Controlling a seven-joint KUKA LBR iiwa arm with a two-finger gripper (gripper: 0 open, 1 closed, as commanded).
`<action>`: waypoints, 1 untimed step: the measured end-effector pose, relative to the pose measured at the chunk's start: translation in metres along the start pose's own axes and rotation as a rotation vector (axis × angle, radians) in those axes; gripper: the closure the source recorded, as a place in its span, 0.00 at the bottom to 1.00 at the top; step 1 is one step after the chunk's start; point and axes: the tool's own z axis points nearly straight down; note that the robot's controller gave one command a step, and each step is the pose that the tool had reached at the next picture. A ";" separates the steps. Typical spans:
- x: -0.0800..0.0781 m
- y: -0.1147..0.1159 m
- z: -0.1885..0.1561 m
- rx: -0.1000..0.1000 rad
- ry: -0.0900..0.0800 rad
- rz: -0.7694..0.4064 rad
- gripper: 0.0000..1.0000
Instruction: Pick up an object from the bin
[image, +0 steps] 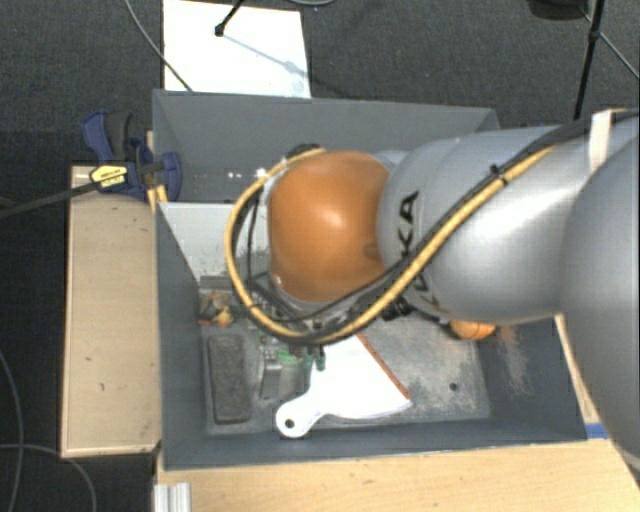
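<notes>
Dark grey rect. block (229, 377) lower left, small brown-orange obj. (212, 314) just above it, orange ball (470, 328) at right

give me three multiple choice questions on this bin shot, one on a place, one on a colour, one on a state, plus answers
1. In the grey metal bin, where does the dark grey rectangular block lie?
A) right end
B) left part of the floor
C) on the rim

2. What colour is the flat plastic paddle with a holed handle?
A) green
B) black
C) white

3. How does that paddle lie?
A) flat on the floor
B) upright
C) hanging over the rim

Answers:
1 B, it sits by the left wall.
2 C, it is plainly white.
3 A, its blade and handle rest on the floor.
</notes>
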 end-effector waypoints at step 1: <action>-0.002 -0.001 -0.004 -0.002 -0.008 0.006 0.00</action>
